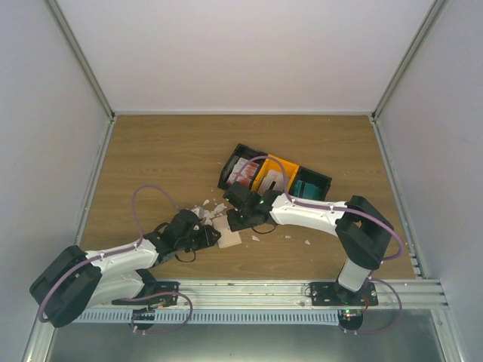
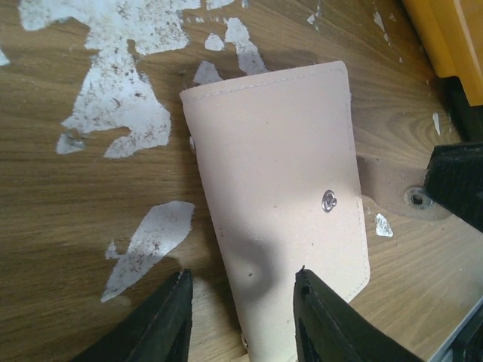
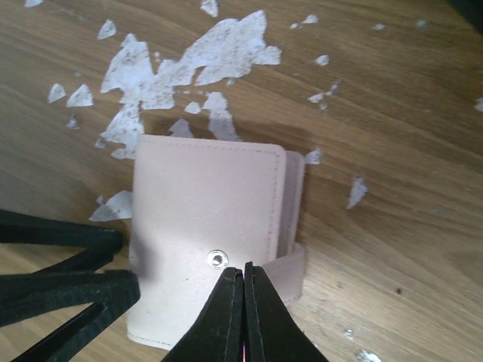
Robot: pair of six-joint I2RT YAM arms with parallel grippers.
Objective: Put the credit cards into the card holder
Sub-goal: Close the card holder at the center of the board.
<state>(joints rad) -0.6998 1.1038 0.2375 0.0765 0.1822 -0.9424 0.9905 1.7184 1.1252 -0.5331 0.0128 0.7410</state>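
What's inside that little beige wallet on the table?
The card holder lies folded shut, so its inside is hidden; only its outer face, metal snap and layered edge show.

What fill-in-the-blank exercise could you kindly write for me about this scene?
The right claw is fully ___ over the holder.
The left claw stands ___, straddling the holder's edge.
The tray has ___ bins.
Its middle bin is coloured ___.
Missing words: shut; open; three; orange.
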